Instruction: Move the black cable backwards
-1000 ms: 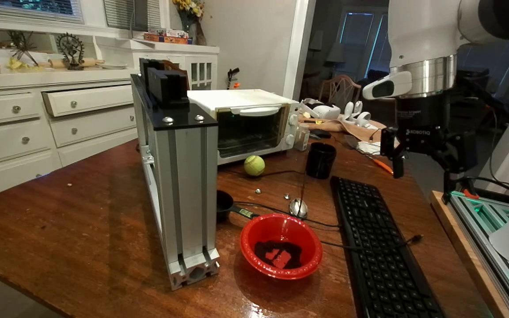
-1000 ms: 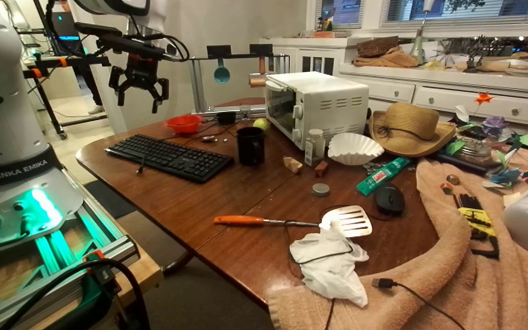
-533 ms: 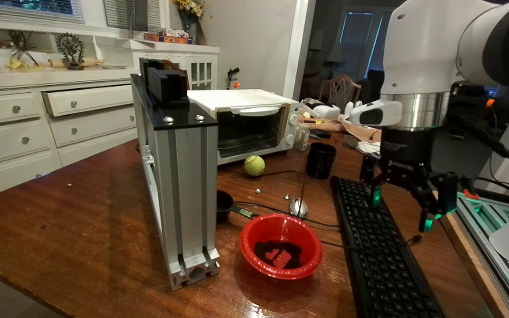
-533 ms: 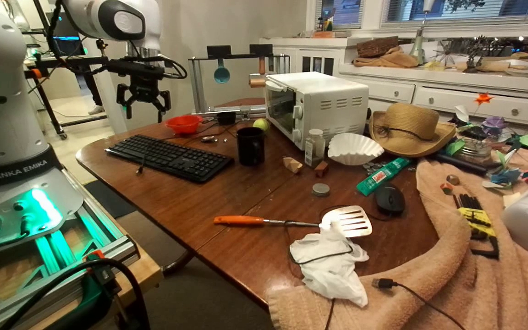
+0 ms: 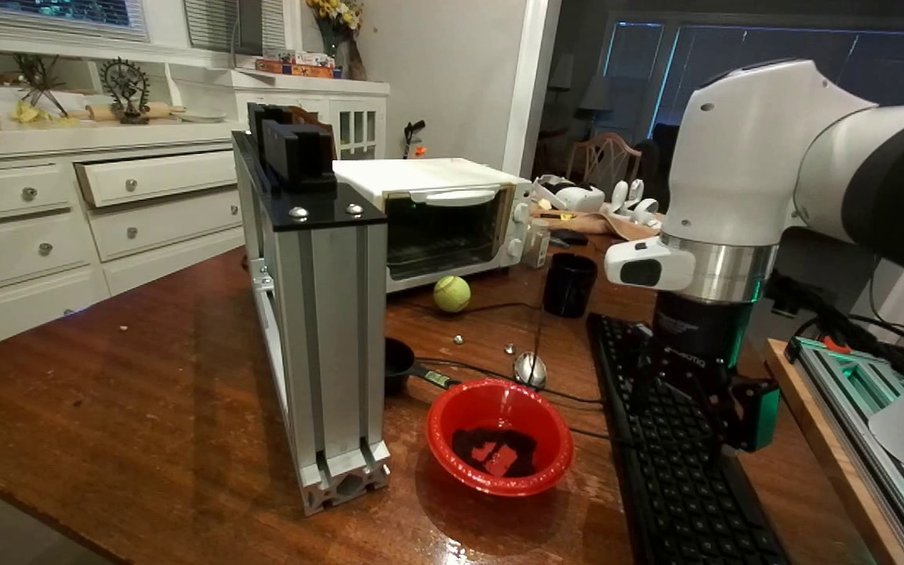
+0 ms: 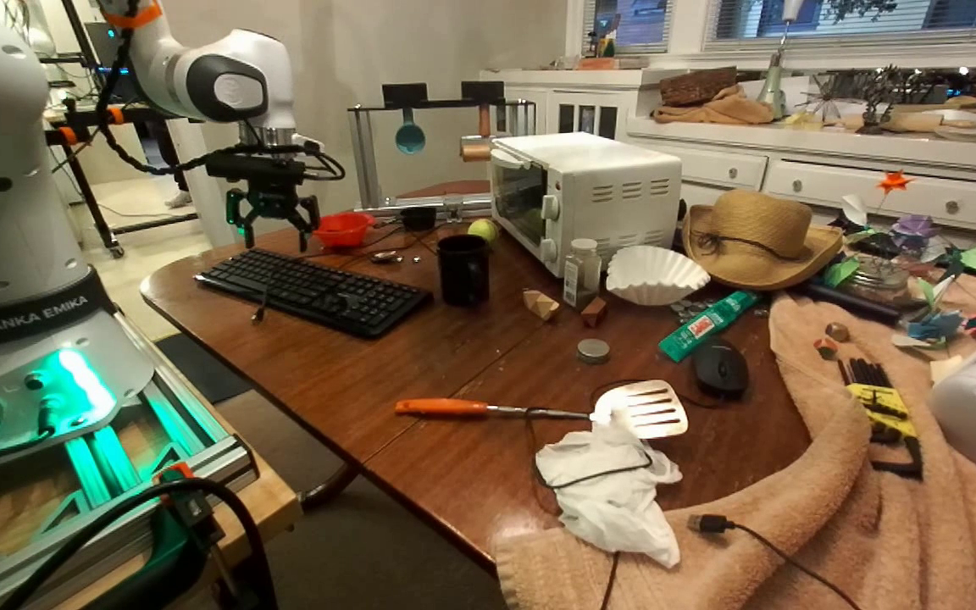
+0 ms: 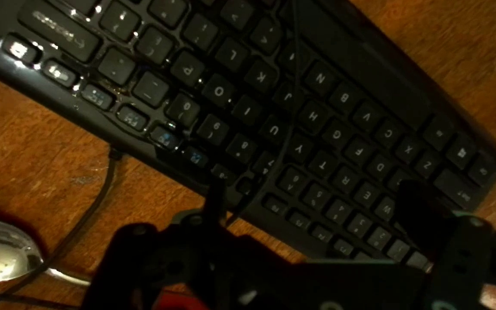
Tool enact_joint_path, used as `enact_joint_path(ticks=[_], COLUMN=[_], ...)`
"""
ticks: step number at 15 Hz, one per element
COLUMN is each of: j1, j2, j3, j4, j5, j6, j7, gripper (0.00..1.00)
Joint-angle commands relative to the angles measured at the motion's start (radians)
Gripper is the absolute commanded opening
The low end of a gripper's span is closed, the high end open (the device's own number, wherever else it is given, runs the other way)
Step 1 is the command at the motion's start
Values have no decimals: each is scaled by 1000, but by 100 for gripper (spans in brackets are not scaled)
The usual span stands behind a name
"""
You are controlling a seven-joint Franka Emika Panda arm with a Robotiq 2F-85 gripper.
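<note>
The black cable (image 7: 293,116) is a thin cord lying across the keyboard (image 7: 351,172) in the wrist view. In an exterior view the cable (image 5: 589,432) shows between the red bowl and the keyboard (image 5: 695,502); the arm hides its plug end there. In an exterior view its plug end (image 6: 259,312) sticks out past the keyboard's near edge. My gripper (image 7: 314,193) is open and empty, above the keyboard. In the wrist view the cable passes between the fingers, nearer the left one. The gripper shows in both exterior views (image 5: 699,416) (image 6: 276,241).
The red bowl (image 5: 499,439) stands beside the keyboard. A spoon (image 7: 2,249) and the keyboard's own cord (image 7: 101,193) lie behind it. A black mug (image 6: 463,271), a white toaster oven (image 6: 598,195), a tennis ball (image 5: 452,294) and a metal frame (image 5: 330,337) stand farther off.
My gripper has come down a long way, from high beside the table to just above the keyboard. It has stayed open. The cable and other objects have not visibly moved.
</note>
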Motion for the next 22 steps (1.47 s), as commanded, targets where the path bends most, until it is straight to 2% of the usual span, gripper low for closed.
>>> enact_joint_path(ticks=[1,2,5,7,8,15,16,17,19,21,22], j1=[-28,-34,-46,-56,-65,-114,-120,-126,-138,-150,-111], j2=[23,13,-2,-28,9,52,59,67,82,101,110], j3=[56,74,83,81,70,70,74,78,91,105,72], j4=[1,3,12,-23,11,9,9,9,8,8,8], j5=[96,157,189,245,243,264,268,271,269,262,284], j6=[68,65,84,110,122,222,228,235,243,255,261], j7=[54,40,85,95,116,167,169,173,182,196,181], gripper=[100,100,100,100,100,100,96,83,82,72,66])
